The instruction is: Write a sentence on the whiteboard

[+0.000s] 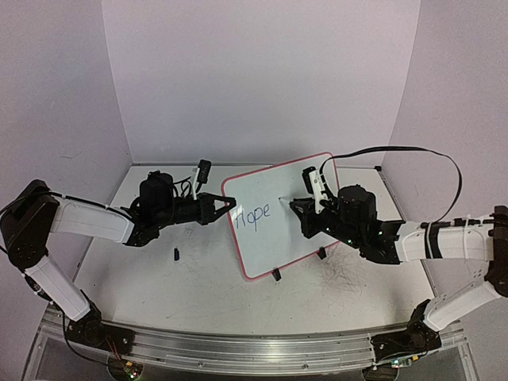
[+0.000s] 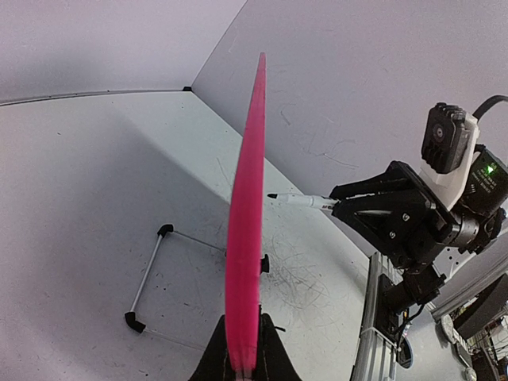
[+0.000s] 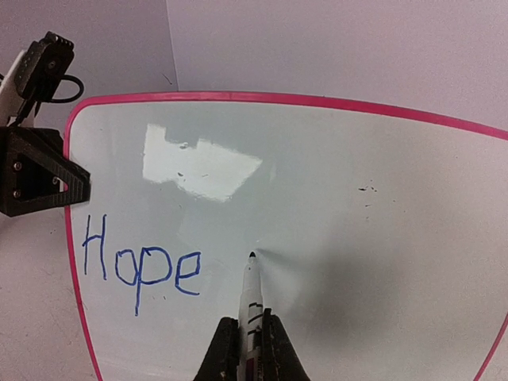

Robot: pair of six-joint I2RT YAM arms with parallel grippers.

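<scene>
The whiteboard (image 1: 287, 238), white with a pink rim, stands tilted on the table. It appears edge-on in the left wrist view (image 2: 246, 214) and face-on in the right wrist view (image 3: 341, 198). My left gripper (image 1: 229, 205) (image 2: 242, 353) is shut on its left edge. The sentence (image 1: 252, 214) (image 3: 141, 266) reads "Hope" in blue. A white marker (image 3: 252, 290) (image 2: 300, 201) is held in my shut right gripper (image 1: 296, 205) (image 3: 250, 337). Its tip sits at the board's surface just right of the "e"; whether it touches I cannot tell.
A small black cap (image 1: 176, 254) lies on the table left of the board. The board's wire stand (image 2: 151, 274) juts out behind it. Pen scribbles (image 1: 349, 274) mark the tabletop. Walls close in the back and sides, and a metal rail (image 1: 254, 345) runs along the near edge.
</scene>
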